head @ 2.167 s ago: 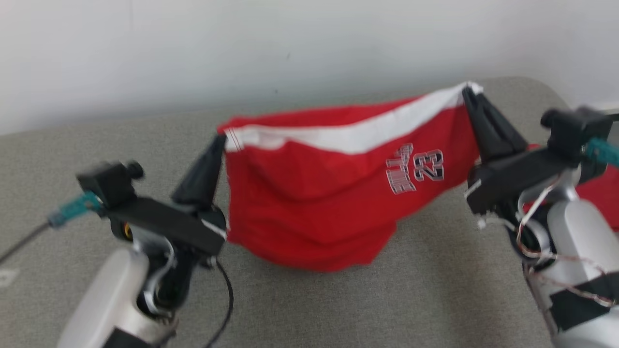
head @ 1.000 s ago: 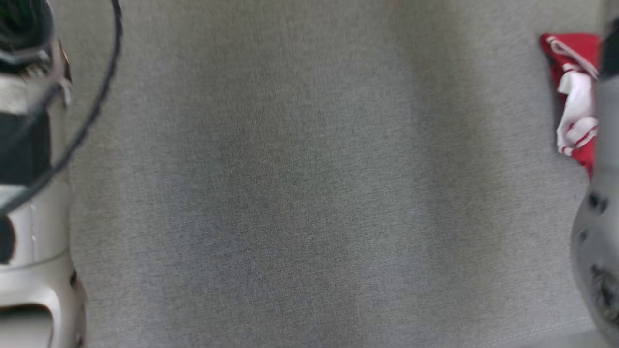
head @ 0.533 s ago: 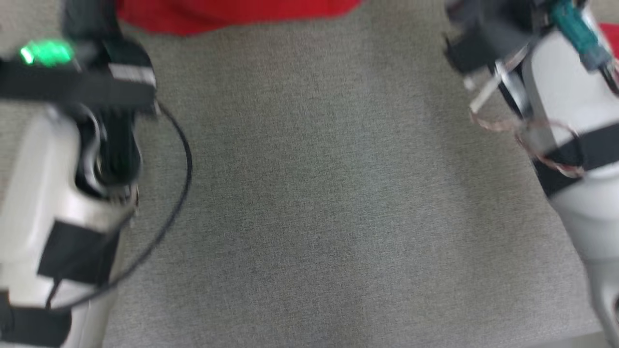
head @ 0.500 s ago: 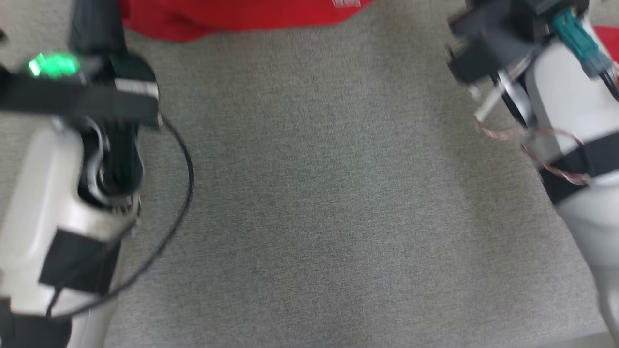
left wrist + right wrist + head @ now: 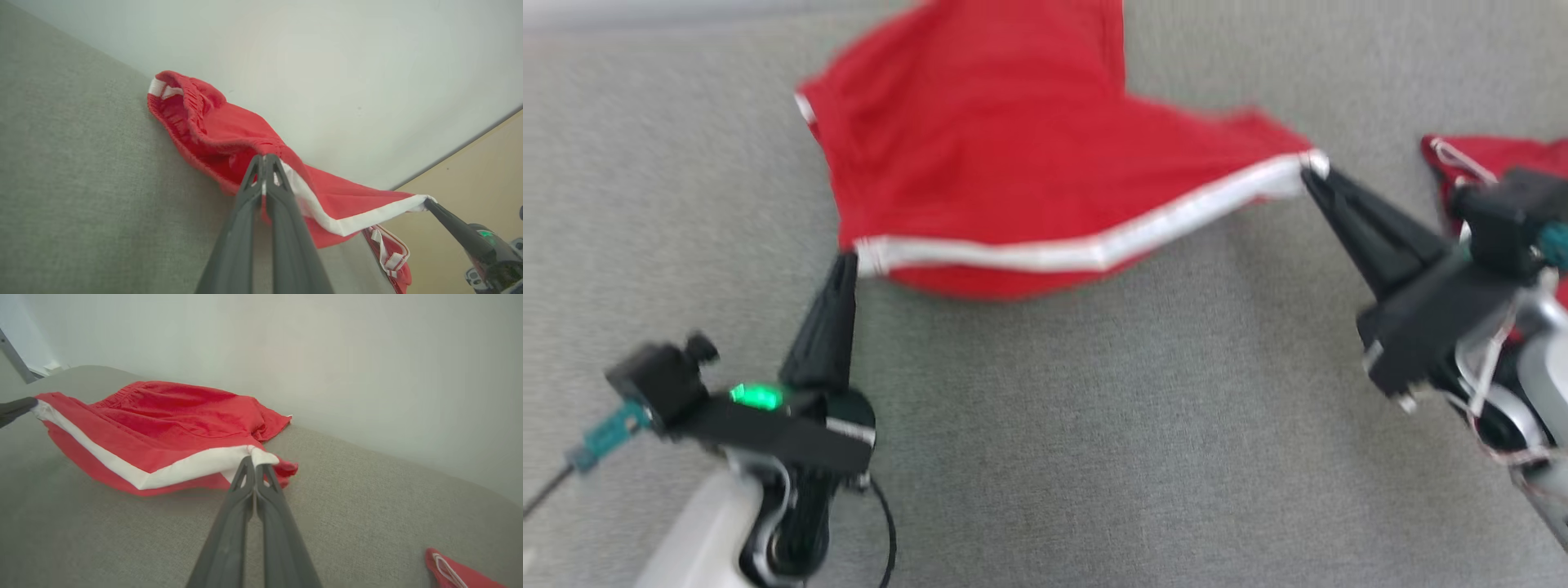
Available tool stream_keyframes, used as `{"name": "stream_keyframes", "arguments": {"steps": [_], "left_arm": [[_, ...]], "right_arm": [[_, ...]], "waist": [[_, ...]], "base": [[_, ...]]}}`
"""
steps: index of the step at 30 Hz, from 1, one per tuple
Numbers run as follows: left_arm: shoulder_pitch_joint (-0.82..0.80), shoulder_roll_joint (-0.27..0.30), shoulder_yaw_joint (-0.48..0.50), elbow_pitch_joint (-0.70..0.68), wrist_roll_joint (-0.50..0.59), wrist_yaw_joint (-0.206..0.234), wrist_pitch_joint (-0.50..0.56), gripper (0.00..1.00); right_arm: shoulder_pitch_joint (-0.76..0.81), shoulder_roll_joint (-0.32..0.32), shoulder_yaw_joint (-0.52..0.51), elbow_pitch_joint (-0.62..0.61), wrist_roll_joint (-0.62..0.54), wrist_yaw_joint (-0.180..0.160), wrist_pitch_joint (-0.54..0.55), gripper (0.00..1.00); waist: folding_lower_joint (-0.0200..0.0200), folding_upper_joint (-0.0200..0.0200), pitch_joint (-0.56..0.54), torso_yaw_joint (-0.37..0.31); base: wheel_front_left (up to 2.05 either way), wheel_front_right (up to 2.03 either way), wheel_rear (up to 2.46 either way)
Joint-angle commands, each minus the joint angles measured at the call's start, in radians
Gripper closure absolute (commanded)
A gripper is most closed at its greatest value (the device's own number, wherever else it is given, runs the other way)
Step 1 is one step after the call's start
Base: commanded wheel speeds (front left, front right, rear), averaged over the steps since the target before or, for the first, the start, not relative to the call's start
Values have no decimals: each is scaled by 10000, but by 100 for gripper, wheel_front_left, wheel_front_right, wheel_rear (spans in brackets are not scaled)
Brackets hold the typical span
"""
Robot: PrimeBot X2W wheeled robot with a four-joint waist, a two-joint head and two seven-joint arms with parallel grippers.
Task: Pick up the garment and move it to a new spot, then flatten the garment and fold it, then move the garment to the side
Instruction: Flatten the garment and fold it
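In the head view the red garment (image 5: 1013, 163) lies spread across the far half of the grey fabric surface (image 5: 1094, 425), its white-striped edge stretched in a shallow sag between the two grippers. The left gripper (image 5: 847, 260) is pinched tight on the near-left end of that stripe, and the right gripper (image 5: 1311, 175) is pinched tight on the stripe's far-right corner. A second red cloth (image 5: 1478, 163) lies at the right edge, partly behind the right arm. In the left wrist view the left gripper (image 5: 264, 157) has its fingers pressed together on the garment's (image 5: 229, 139) hem; the stripe runs on to the right gripper's tip (image 5: 429, 202), with the pale wall (image 5: 327, 61) behind. In the right wrist view the right gripper (image 5: 254, 459) clamps the white corner of the garment (image 5: 171, 412), whose rest lies on the surface by the wall, and the left gripper's tip (image 5: 16, 408) grips the stripe's other end.
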Motion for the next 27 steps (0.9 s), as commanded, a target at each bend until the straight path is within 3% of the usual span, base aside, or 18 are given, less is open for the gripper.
{"name": "stream_keyframes", "arguments": {"steps": [1, 8, 16, 22, 27], "left_arm": [[284, 33, 14, 51, 31, -18, -66, 100], [1878, -192, -129, 132, -247, -18, -98, 100], [3188, -226, -392, 26, -274, 25, -103, 100], [3937, 179, -885, 13, -109, 226, 488, 100], [4522, 636, -1238, -257, -146, 483, 1192, 100]], "right_arm": [[345, -219, -95, -85, 161, -29, 101, 100], [2500, -830, -744, -635, 1450, -29, 1431, 100], [4630, -825, -2258, -1244, 1891, -29, 3445, 100], [6596, -198, -3901, -1947, 1594, -29, 5668, 100], [8069, 839, -5244, -2796, 1175, -29, 7689, 100]], "waist": [[3, 2, -781, 262], [3, 2, -1899, 346], [3, 2, -2795, 433], [3, 2, -3122, 478], [3, 2, -3209, 487]], "base": [[0, 0, 0], [0, 0, 0], [0, 0, 0], [0, 0, 0], [0, 0, 0]]}}
